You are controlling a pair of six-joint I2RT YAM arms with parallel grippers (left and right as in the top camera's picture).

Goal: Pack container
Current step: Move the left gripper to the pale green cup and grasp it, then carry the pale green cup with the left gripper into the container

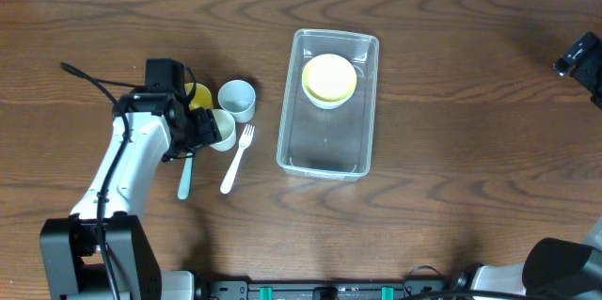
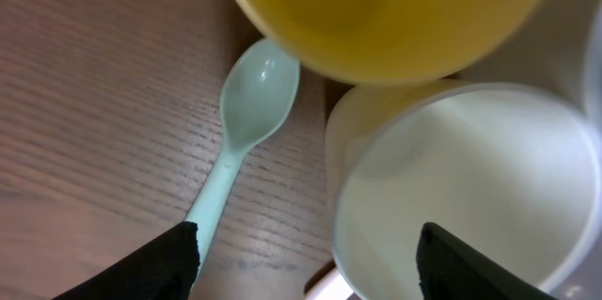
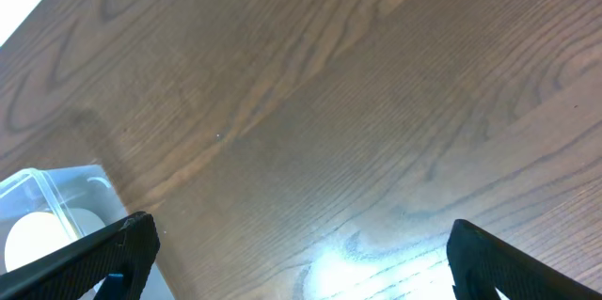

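The clear container [image 1: 293,121] stands at the table's middle with a yellow bowl [image 1: 329,79] in its far end. My left gripper [image 1: 207,129] is open at a white cup [image 1: 224,129]. In the left wrist view the left gripper [image 2: 310,267] straddles the white cup's [image 2: 461,178] near wall, one finger over its inside and one over the table. A yellow cup [image 2: 395,8] touches it behind. My right gripper [image 1: 576,55] is open at the far right; in its wrist view the right gripper [image 3: 301,253] hangs over bare wood, with the container's corner [image 3: 56,192] at the lower left.
A blue-grey cup [image 1: 237,98] stands next to the white and yellow cups [image 1: 196,96]. A white fork [image 1: 237,157] and a mint-green spoon [image 1: 185,176] lie just in front of them; the spoon [image 2: 249,112] lies under my left finger.
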